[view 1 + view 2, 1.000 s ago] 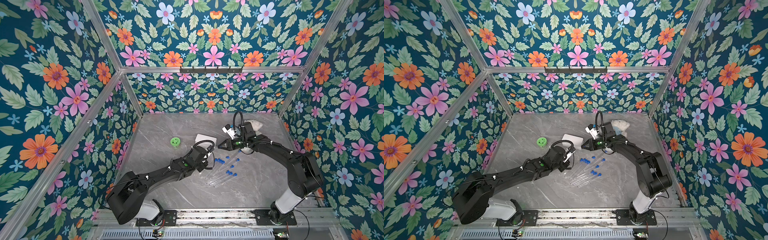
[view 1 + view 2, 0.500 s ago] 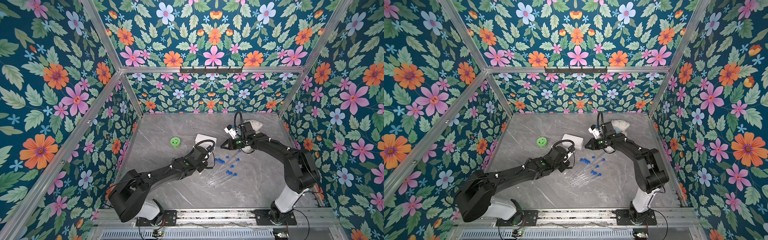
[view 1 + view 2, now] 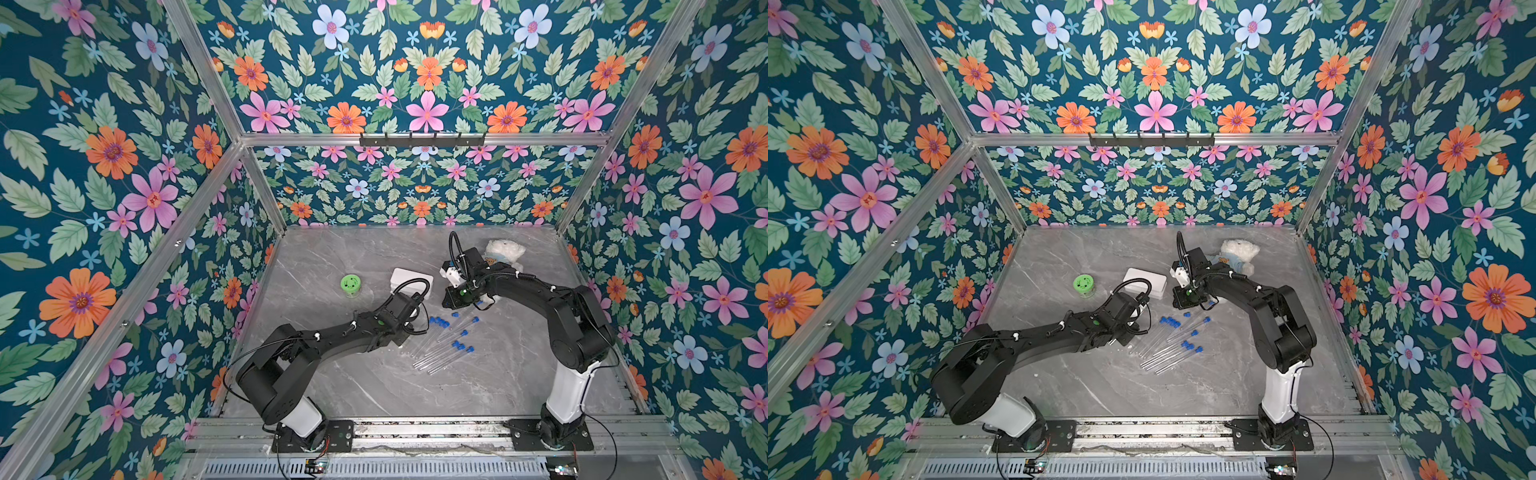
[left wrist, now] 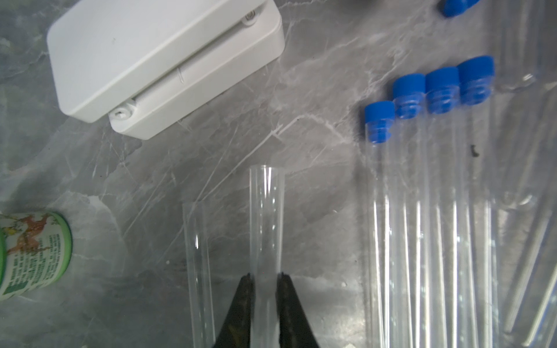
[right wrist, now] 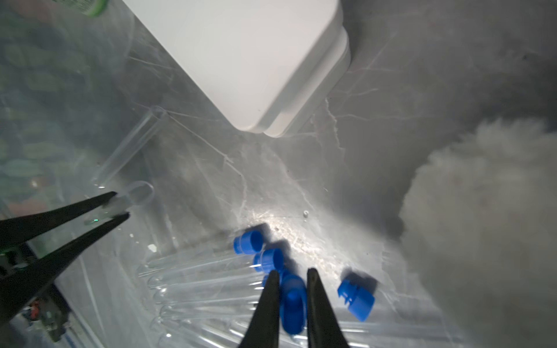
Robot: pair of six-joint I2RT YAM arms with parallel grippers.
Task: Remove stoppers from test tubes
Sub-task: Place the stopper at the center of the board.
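Now L gripper point(image 4: 265, 275) is clamped on an uncapped tube point(image 4: 266, 217), R gripper point(image 5: 293, 270) on a blue stopper point(image 5: 291, 304); test tubes point(image 3: 440, 353) lie at 5 o'clock of white box point(image 3: 401, 276). Risk: if I drop it, stopper rolls among capped ones.

about ten blue stoppers point(image 4: 441, 87) are showing on the grey bench point(image 3: 353, 386), too small and bunched for a firm count. four are plugging four test tubes point(image 4: 405, 226) lying side by side; two more tubes are showing open mouths, with others blurring beyond counting. one white box point(image 3: 405, 276), one green-lidded jar point(image 3: 351, 284) and one plush toy point(image 3: 505, 250) are sitting toward the bench's far edge.
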